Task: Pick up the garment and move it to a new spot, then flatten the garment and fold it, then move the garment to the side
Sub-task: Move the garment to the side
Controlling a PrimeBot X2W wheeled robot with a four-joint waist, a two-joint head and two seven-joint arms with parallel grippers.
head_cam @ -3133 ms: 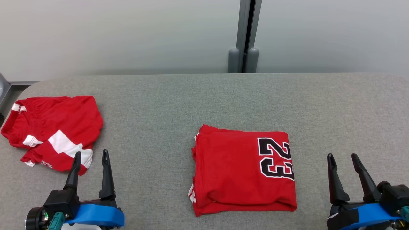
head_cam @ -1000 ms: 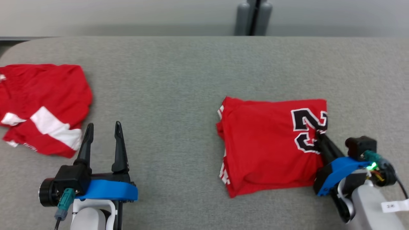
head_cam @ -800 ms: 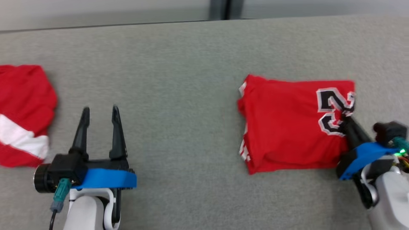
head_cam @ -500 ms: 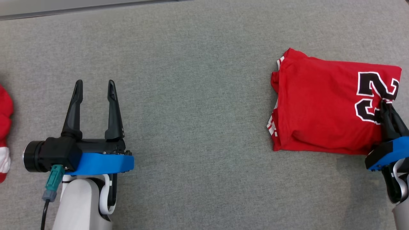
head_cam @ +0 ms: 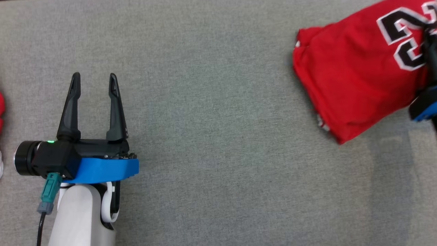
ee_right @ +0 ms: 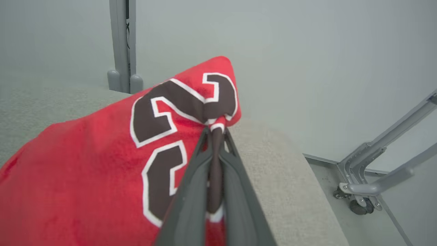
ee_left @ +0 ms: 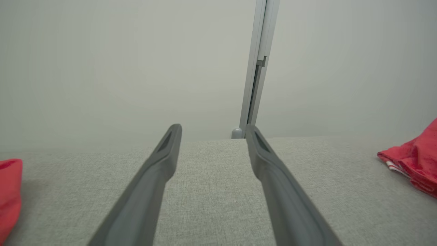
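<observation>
The garment (head_cam: 351, 78) is a folded red jersey with black, white-edged numbers, at the upper right of the head view. It hangs tilted, its right edge raised and a shadow on the table beneath its near corner. My right gripper (head_cam: 427, 34) is shut on that numbered edge. In the right wrist view its fingers (ee_right: 191, 184) pinch a fold of the garment (ee_right: 85, 164) at the gripper tips (ee_right: 214, 129). My left gripper (head_cam: 94, 78) stands open over bare table at the lower left, well away from the garment, and it also appears in the left wrist view (ee_left: 212, 129).
The grey padded table (head_cam: 211, 136) stretches between both arms. A second red garment (ee_left: 10, 191) lies at the far left. A grey post (ee_left: 254, 85) rises behind the table. The table's right end drops off to a metal frame with a caster (ee_right: 362, 205).
My right gripper came in and shut on the garment's numbered edge, and now lifts and tilts it. The head camera has tipped down and turned. My left gripper stays open.
</observation>
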